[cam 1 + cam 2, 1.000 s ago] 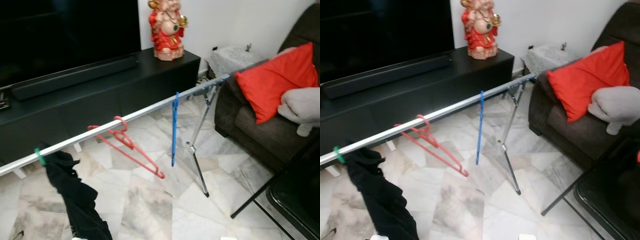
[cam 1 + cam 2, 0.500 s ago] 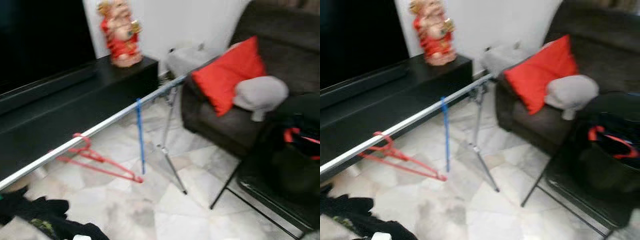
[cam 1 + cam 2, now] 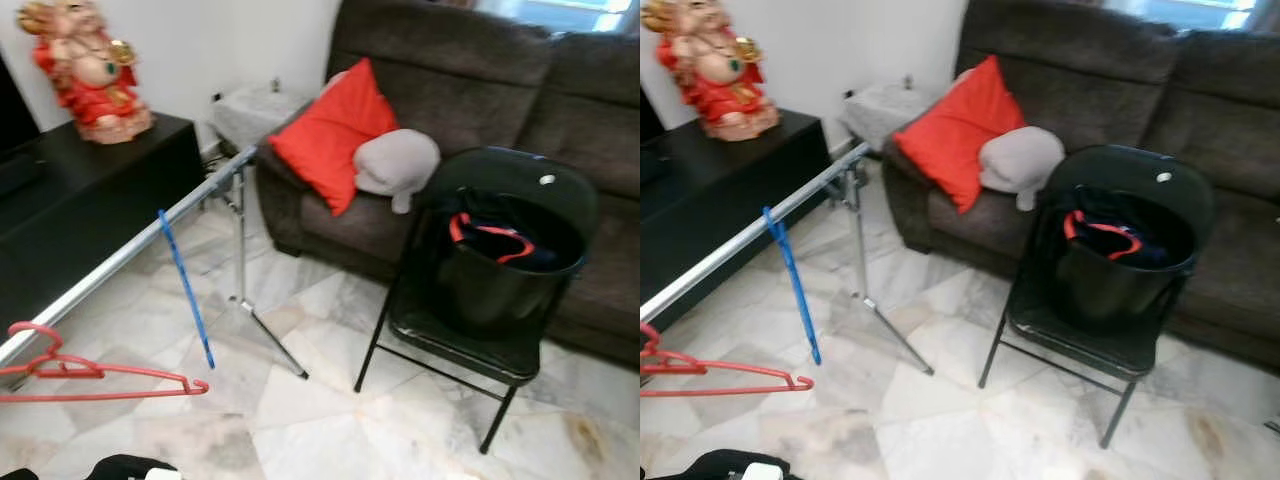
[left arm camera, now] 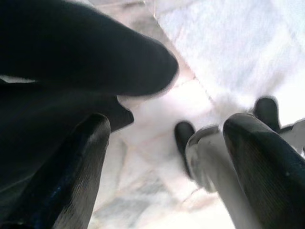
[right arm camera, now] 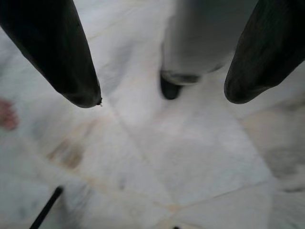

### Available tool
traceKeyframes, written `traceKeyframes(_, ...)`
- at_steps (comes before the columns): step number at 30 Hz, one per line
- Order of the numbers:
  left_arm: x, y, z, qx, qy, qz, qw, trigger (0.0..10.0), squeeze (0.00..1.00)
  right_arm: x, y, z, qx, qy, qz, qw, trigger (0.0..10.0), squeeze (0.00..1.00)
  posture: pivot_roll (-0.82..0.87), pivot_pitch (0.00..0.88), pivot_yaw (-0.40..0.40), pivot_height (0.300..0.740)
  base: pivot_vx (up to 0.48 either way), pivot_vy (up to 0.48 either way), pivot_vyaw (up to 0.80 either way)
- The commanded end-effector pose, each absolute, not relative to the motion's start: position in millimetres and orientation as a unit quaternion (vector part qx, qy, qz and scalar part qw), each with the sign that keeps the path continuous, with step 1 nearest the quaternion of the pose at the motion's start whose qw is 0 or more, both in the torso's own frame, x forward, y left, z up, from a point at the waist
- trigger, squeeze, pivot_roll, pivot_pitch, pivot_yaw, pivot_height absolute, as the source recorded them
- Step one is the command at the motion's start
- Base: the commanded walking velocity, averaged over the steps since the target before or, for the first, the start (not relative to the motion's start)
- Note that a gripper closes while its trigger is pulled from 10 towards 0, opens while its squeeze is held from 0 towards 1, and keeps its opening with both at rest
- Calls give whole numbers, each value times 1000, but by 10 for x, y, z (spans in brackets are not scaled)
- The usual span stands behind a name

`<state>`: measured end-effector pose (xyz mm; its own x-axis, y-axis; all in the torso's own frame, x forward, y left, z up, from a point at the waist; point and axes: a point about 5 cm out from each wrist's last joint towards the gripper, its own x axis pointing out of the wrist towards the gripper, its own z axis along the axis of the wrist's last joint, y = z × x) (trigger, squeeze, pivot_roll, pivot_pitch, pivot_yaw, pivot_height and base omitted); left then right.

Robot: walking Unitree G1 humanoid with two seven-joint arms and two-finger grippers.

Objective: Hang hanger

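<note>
Marble floor (image 3: pixel 330 420) | red hanger (image 3: pixel 90 372) on rail (image 3: pixel 130 250), long axis level | both end effectors (image 4: pixel 167 157) (image 5: pixel 162 86) spread, empty

Two hangers hang on the rail (image 3: pixel 120 255): one red hanger (image 3: pixel 95 372) and one blue hanger (image 3: pixel 185 290). Beside it stands one chair (image 3: pixel 470 340), bearing one bucket (image 3: pixel 500 285).

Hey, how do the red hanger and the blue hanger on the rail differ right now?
The red hanger hangs broadside to the camera, its wide triangle plain to see; the blue hanger is seen edge-on, reading as a thin slanted strip. The red one sits nearer the camera along the rail, the blue one closer to the rail's support leg. Both hang from that rail and carry no clothing.
</note>
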<state>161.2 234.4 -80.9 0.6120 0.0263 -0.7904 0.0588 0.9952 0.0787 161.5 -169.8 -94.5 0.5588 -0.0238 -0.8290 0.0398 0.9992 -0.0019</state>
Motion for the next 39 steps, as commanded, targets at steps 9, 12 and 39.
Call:
traceKeyframes(9, 1656, 2318, -791, 35, 428, -10, 903, 10000, 0, 1550, -1767, -967, 6, 478, -27, 878, 10000, 0, 2, 70, 40, 740, 0, 0, -760)
traceKeyframes(12, 1654, 2320, -791, 35, 429, -10, 903, 10000, 0, 1548, -1768, -967, 6, 478, -27, 878, 10000, 0, 4, 71, 41, 740, 0, 0, -760)
traceKeyframes(39, 1648, 2338, -790, 43, 432, -17, 901, 10000, 0, 1562, -1790, -957, 6, 471, -37, 881, 10000, 0, 5, 66, 42, 740, 0, 0, -363)
